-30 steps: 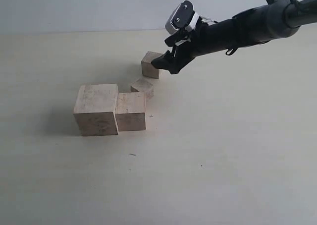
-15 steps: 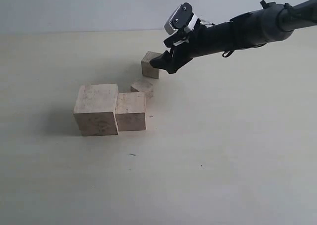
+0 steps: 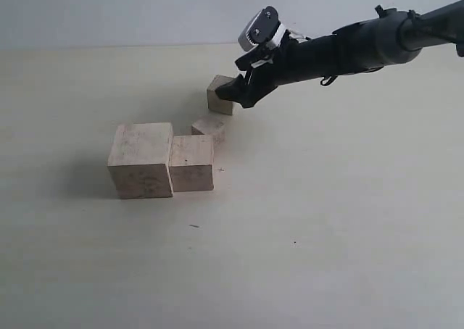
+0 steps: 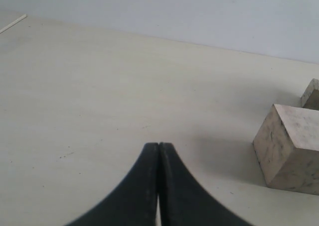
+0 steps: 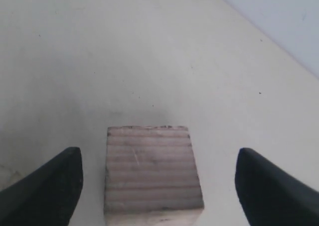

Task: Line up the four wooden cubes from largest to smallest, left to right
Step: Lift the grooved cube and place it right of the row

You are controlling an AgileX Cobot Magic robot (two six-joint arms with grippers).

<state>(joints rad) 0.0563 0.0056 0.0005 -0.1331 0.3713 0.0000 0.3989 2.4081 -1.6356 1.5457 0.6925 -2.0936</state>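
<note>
Four wooden cubes (image 3: 192,162) sit left of centre; the right gripper (image 3: 233,91), jaws spread, straddles the uppermost cube (image 5: 152,173) (light, hard, smooth wood, I'd say), best pinched across opposite flat faces.

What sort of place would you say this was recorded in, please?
Probably a robotics lab test bench rather than a home or workshop: a bare pale tabletop against a plain blank wall, only graded wooden cubes as props, and a black robot arm reaching toward one of them.
</note>
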